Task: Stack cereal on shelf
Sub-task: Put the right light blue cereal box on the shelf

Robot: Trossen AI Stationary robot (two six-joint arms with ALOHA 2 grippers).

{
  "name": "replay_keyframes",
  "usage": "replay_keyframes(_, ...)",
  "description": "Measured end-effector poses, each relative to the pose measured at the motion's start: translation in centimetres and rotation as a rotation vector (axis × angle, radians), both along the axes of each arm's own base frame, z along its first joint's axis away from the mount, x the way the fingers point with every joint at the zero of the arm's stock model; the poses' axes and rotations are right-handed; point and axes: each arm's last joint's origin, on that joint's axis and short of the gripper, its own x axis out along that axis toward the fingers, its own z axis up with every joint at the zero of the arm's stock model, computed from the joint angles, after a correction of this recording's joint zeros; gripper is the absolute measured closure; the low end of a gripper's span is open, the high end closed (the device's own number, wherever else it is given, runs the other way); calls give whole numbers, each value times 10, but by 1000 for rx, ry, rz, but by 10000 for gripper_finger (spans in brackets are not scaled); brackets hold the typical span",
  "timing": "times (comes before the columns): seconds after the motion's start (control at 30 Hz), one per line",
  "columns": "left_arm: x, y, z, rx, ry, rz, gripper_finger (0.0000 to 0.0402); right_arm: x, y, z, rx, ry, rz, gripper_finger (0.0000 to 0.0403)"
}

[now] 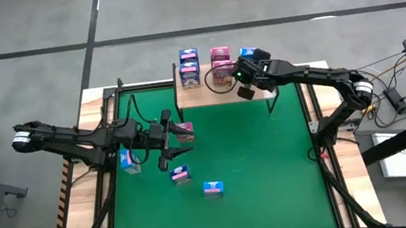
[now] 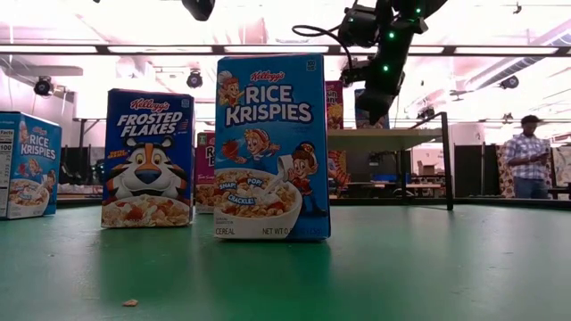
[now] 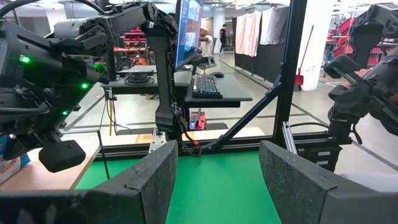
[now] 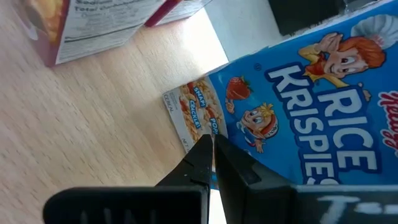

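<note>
The shelf (image 1: 220,97) is a light-wood board at the table's far edge. It carries a dark blue stack of cereal (image 1: 190,68), a pink stack (image 1: 220,66) and a light blue Rice Krispies box (image 1: 249,53). My right gripper (image 1: 240,68) hangs over the shelf between the pink stack and the light blue box (image 4: 311,112). Its fingers are shut (image 4: 211,143) and slant down. My left gripper (image 3: 217,180) is open, level above the table's left half (image 1: 171,137), with nothing between its fingers. More cereal boxes stand on the green table: pink (image 1: 183,131), light blue (image 1: 128,161), dark blue (image 1: 181,174) and light blue (image 1: 212,189). My right gripper's shut fingertips (image 4: 205,149) sit right at the lower front corner of the light blue box (image 4: 193,115), coming slanting down from the table's right. I cannot tell whether they touch it. The box rests on the shelf board.
The shelf's black legs (image 1: 269,105) and the black frame rails (image 1: 105,133) border the green table (image 1: 270,168). In the low view the boxes on the table (image 2: 272,147) (image 2: 149,159) stand upright. A person (image 2: 529,156) stands in the room beyond the table.
</note>
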Motion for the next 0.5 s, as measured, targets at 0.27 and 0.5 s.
replay_keyframes(0.27, 0, 0, 0, 0, 0, 0, 192, -1, -1, 0, -3, 14, 11, 394)
replay_keyframes(0.5, 0, 0, 0, 0, -2, 0, 192, -13, 17, 22, -18, -28, 38, 394)
